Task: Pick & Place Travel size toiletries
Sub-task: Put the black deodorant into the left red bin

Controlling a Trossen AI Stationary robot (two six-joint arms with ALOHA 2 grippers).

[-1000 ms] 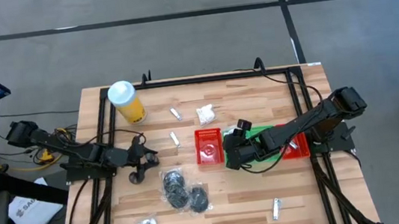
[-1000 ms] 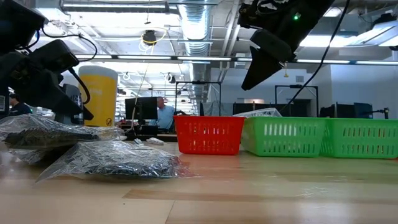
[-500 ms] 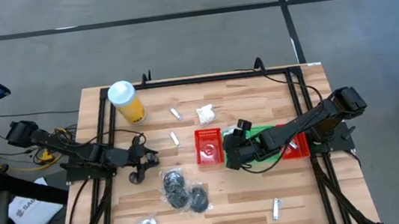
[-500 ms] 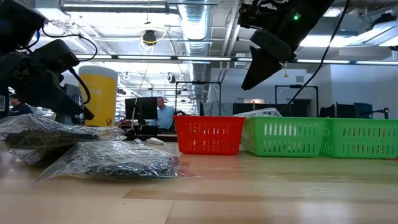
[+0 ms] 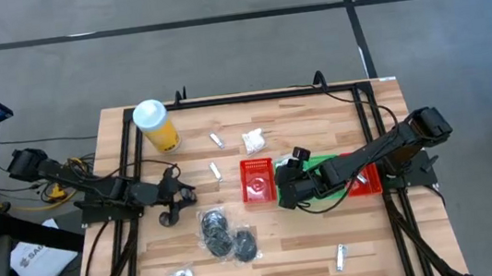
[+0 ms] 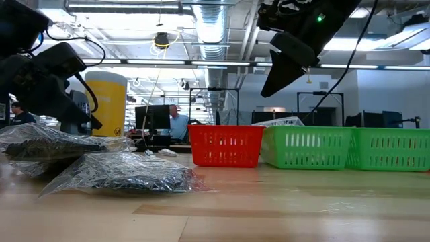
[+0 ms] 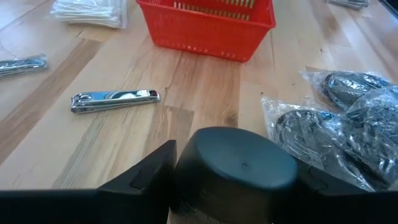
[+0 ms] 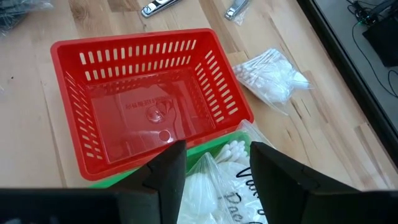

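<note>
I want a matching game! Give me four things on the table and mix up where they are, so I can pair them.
Things:
1. yellow cylinder with a white lid
2. shiny metal nail clipper
3. clear bag of white cotton swabs
4. clear bags of black round pieces

Places:
A. on bare wood beside the empty red plastic basket
B. near the left gripper, toward the table's front
C. at the table's back left corner
D. alone on bare wood between the left gripper and the red basket

Pairs: 1-C, 2-D, 3-A, 4-B
</note>
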